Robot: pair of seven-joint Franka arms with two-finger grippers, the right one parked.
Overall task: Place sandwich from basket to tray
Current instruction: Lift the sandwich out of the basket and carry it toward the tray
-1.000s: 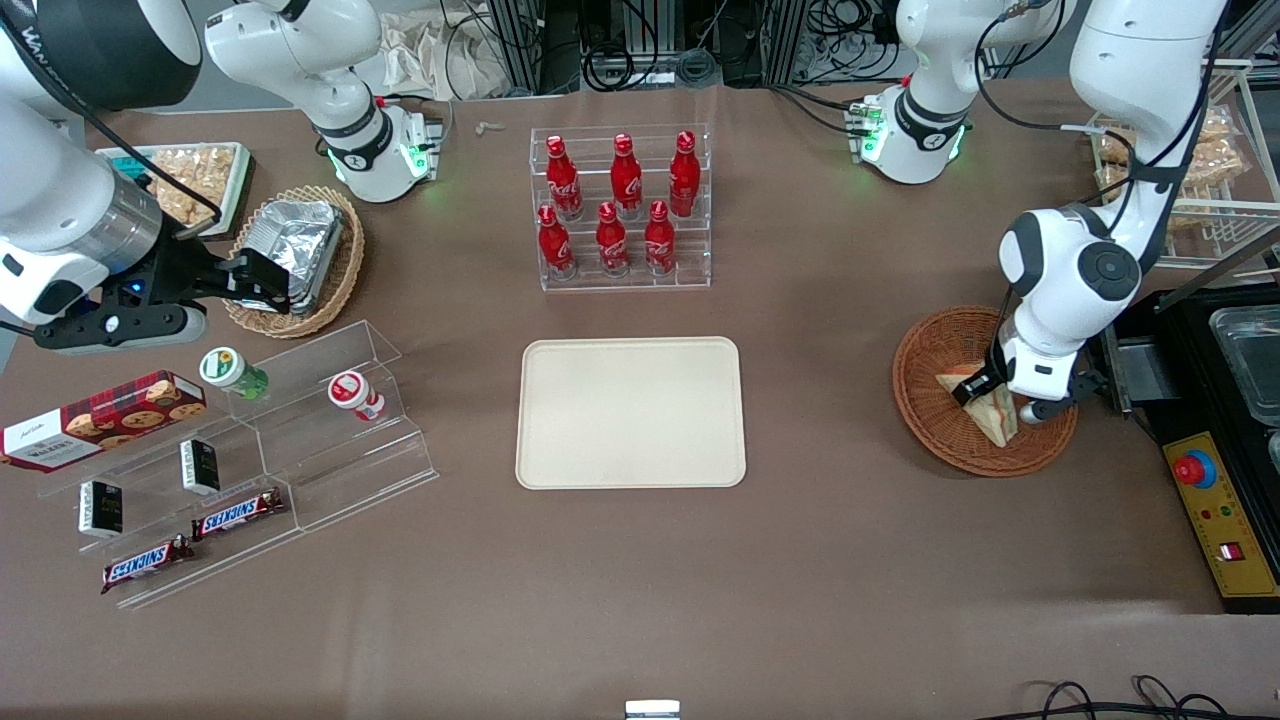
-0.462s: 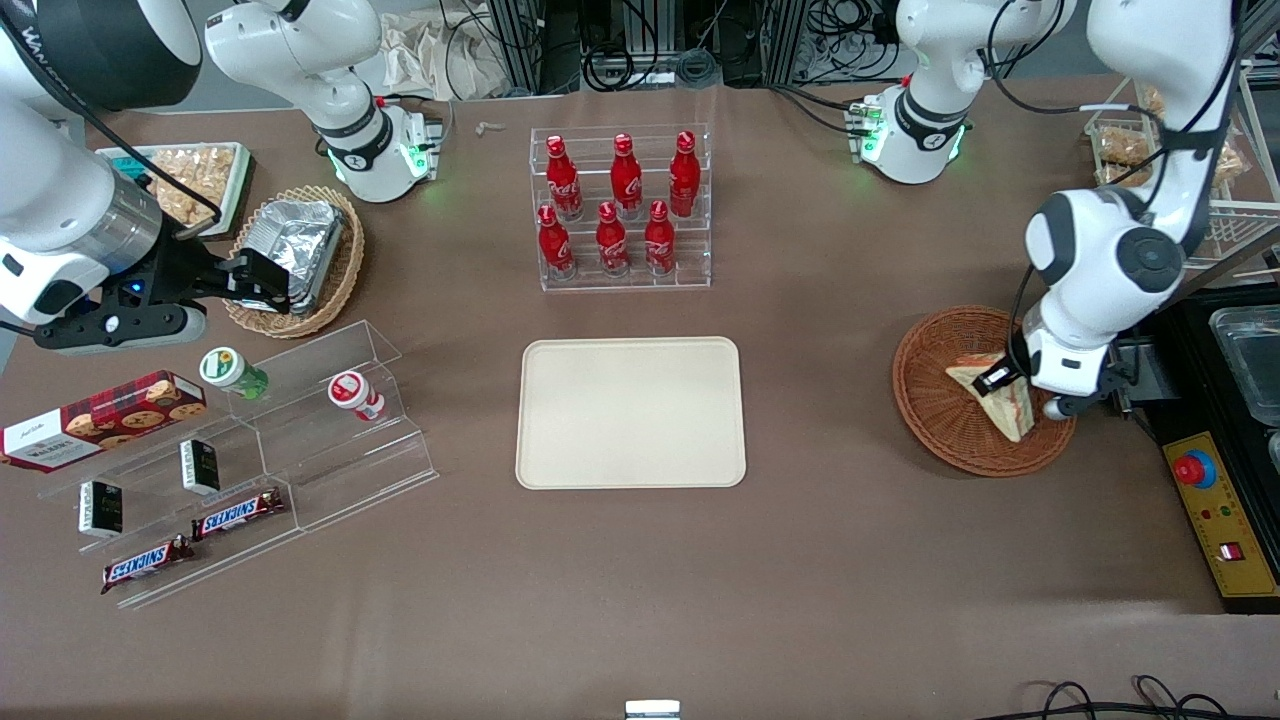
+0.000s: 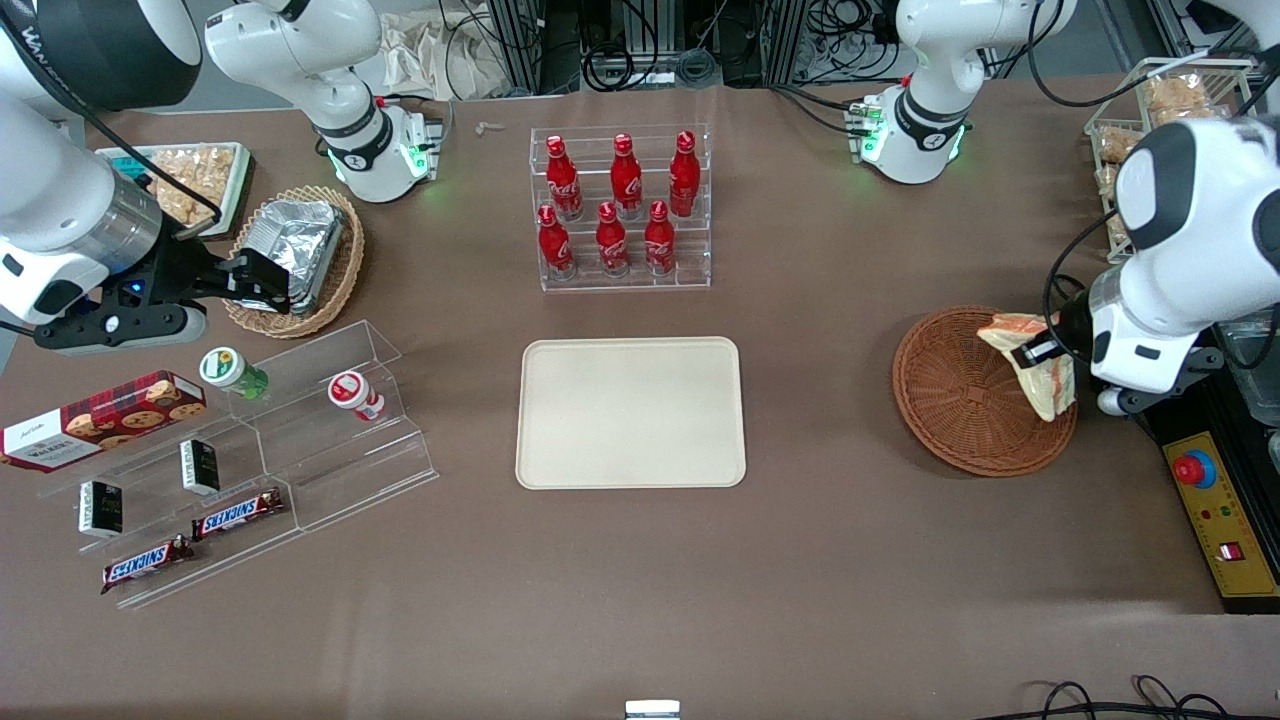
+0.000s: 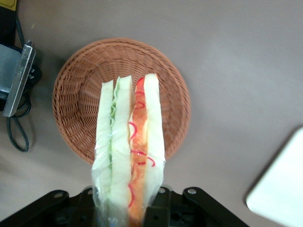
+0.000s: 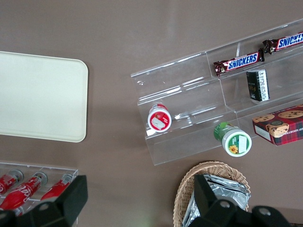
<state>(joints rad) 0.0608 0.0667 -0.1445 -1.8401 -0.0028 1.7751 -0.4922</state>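
Note:
My gripper (image 3: 1045, 352) is shut on the sandwich (image 3: 1030, 360) and holds it in the air above the basket (image 3: 960, 400), over the basket's edge toward the working arm's end of the table. In the left wrist view the sandwich (image 4: 129, 151) hangs between the fingers with its red and green filling edge showing, and the round reddish-brown basket (image 4: 75, 99) lies empty below it. The cream tray (image 3: 631, 412) sits flat at the table's middle with nothing on it; its corner (image 4: 279, 189) shows in the wrist view, and the right wrist view shows the tray (image 5: 40, 97) too.
A clear rack of red bottles (image 3: 620, 210) stands farther from the front camera than the tray. Acrylic stepped shelves (image 3: 250, 450) with snack bars and jars lie toward the parked arm's end. A black control box with a red button (image 3: 1195, 468) borders the basket.
The gripper has risen with the sandwich, lifting it out of the basket, and shifted a little toward the working arm's end of the table. The basket is now empty.

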